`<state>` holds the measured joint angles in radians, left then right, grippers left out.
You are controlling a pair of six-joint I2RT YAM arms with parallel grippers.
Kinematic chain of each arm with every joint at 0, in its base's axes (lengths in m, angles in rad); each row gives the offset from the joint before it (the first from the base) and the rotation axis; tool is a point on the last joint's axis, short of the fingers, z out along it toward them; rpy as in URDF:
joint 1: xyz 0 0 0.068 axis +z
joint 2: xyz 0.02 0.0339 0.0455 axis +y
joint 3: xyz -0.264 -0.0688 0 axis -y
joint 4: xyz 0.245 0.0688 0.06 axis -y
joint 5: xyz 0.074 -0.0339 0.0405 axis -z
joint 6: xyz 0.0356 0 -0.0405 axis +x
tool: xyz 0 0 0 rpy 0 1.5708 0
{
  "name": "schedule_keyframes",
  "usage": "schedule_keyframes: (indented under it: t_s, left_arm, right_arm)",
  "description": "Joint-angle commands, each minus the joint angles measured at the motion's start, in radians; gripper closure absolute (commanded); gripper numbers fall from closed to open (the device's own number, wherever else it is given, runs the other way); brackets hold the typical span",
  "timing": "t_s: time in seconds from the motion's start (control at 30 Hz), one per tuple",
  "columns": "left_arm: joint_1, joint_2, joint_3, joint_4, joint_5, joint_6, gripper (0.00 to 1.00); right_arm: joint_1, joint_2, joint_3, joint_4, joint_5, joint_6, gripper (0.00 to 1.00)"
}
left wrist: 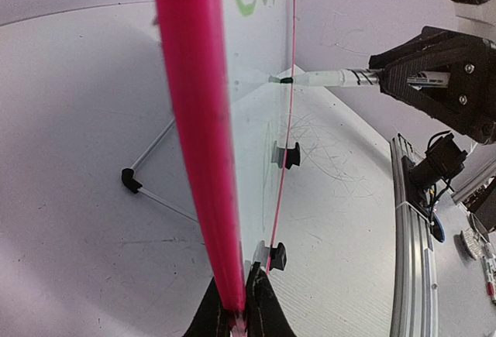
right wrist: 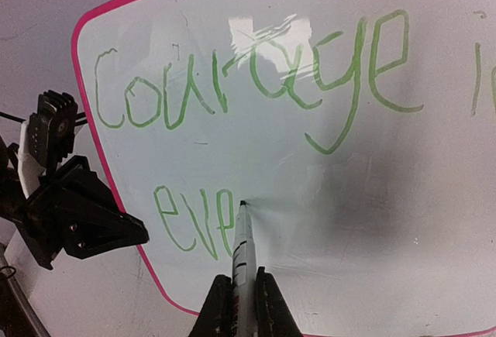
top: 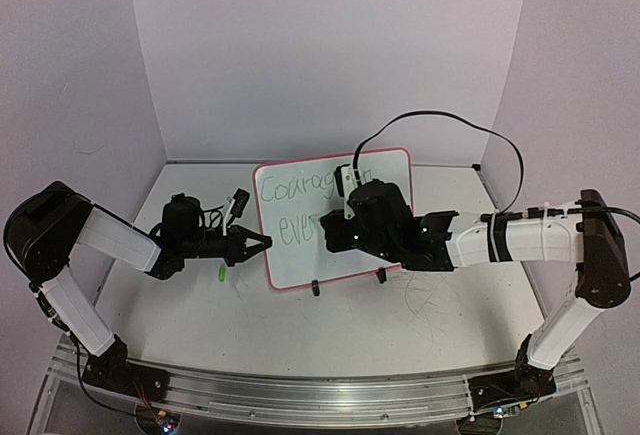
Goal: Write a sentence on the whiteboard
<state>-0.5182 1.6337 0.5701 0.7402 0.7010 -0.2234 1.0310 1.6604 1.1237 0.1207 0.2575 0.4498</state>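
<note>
The left pincer [left wrist: 236, 310] clamps the glossy, pink-rimmed whiteboard [right wrist: 372, 197] upright so the right pincer [right wrist: 242, 294], gripping a slim pale marker [right wrist: 242, 248], can press out the green sentence [right wrist: 256, 81].

Setting: a robot-lab test cell, as I see it through my remote cameras.
Enclosure: plain pale panels [top: 320, 55] stand beyond the jaws and to either side of them, walling the bench on three sides.
Work surface: a white tabletop [top: 200, 325] lies below the jaws. Grey scribble marks [top: 430, 305] cover it behind my right gripper [right wrist: 236, 294], under the forearm.
Mounting: an aluminium rail [top: 320, 392] runs well behind the jaws at the near edge. I see both arm bases [top: 105, 360] bolted to it.
Wiring: a black cable [top: 450, 120] loops in the open above the right jaws. Exposed wires [left wrist: 434, 190] hang at the rail, right of my left gripper [left wrist: 232, 318].
</note>
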Motion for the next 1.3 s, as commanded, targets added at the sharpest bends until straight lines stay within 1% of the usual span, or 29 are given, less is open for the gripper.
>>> schedule_keyframes:
  t_s: [0.0,0.47,0.87,1.27]
  left_arm:
    - [0.006,-0.030,0.037,-0.010,-0.090,0.068,1.00]
    - [0.006,-0.031,0.035,-0.010,-0.091,0.071,1.00]
    - [0.006,-0.031,0.034,-0.011,-0.095,0.073,1.00]
    - [0.006,-0.031,0.034,-0.013,-0.095,0.073,1.00]
  right_arm:
    - [-0.008,-0.019,0.042,0.037,0.039,-0.014,1.00]
    - [-0.007,-0.015,-0.007,-0.014,0.018,0.036,1.00]
    - [0.006,-0.013,-0.067,-0.026,-0.007,0.082,1.00]
    - [0.012,-0.001,-0.067,-0.027,-0.007,0.090,1.00]
